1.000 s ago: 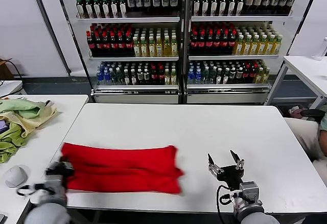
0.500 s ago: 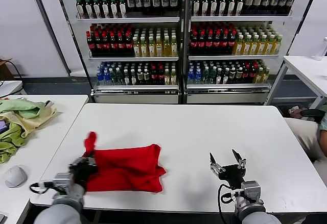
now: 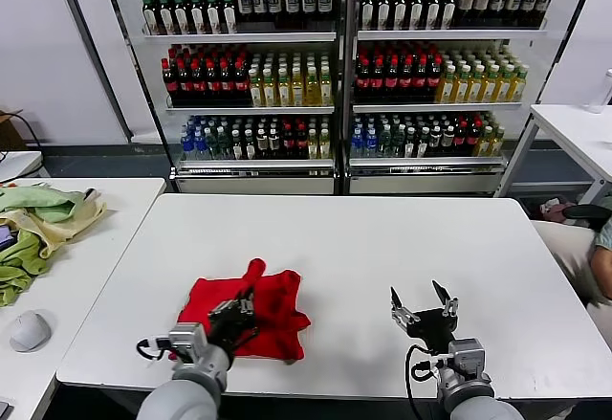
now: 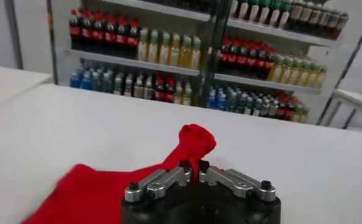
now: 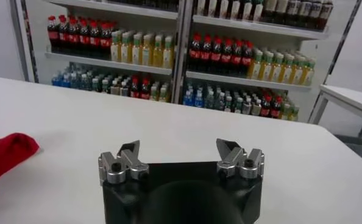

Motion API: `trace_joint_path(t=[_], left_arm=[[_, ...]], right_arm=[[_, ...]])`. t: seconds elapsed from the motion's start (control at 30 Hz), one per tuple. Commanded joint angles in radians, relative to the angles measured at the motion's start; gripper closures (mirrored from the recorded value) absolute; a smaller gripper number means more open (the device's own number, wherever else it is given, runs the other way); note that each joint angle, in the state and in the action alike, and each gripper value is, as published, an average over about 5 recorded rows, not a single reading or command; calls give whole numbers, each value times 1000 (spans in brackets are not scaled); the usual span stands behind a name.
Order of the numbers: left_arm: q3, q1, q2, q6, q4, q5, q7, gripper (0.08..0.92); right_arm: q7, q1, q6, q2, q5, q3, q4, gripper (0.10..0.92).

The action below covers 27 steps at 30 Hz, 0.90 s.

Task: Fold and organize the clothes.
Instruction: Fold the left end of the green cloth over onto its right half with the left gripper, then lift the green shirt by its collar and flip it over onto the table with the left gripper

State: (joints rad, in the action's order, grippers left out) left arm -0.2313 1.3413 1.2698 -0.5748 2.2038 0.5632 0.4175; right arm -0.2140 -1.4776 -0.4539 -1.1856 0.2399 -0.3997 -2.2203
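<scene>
The red T-shirt [image 3: 273,307] lies bunched on the white table [image 3: 363,238] near its front left; it also shows in the left wrist view [image 4: 89,189] and at the edge of the right wrist view [image 5: 4,155]. My left gripper [image 3: 241,302] is shut on a pinch of its cloth and holds that end lifted over the rest of the shirt; the pinched fold stands up between the fingers [image 4: 196,143]. My right gripper [image 3: 421,298] is open and empty, above the table's front right, apart from the shirt.
Pale green and yellow cloths [image 3: 38,224] and a grey mouse [image 3: 29,329] lie on a side table at the left. Drink coolers [image 3: 335,76] stand behind the table. Another white table [image 3: 574,128] is at the right.
My left gripper has carried the shirt's left end to the right, over the rest of the shirt, so the spread cloth has bunched into a smaller heap. The right arm has stayed in place.
</scene>
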Motion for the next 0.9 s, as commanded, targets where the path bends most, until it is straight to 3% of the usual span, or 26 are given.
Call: trace_joint_path(t=[0.03,0.13,0.27,0.37,0.5,0.67,0.9], left_arm=[[109,-71,147,62,-90,-9,-35,889],[127,-81,175,147,-133,-36,-97,875],[123,-74,159,224,-113,-61,-163,786],[79,-43,110,261,-19,-89,-193,700],[-88,28,-20,311,48,-189,-205,579],[-355,153,-149,213,-88,-251,-210,441],[-343,152,-130,114,-238,-160,-187,238]], right_arm=[[1,5,-2,-1,-1,5,0,203],[1,7,-3,1,0,7,-7,203],[1,5,-4,5,0,2,-11,203],[1,8,-3,6,1,1,-9,203],[3,10,-2,8,4,-2,-8,203],[4,15,2,9,6,-5,1,203],[4,19,1,4,4,7,7,203]])
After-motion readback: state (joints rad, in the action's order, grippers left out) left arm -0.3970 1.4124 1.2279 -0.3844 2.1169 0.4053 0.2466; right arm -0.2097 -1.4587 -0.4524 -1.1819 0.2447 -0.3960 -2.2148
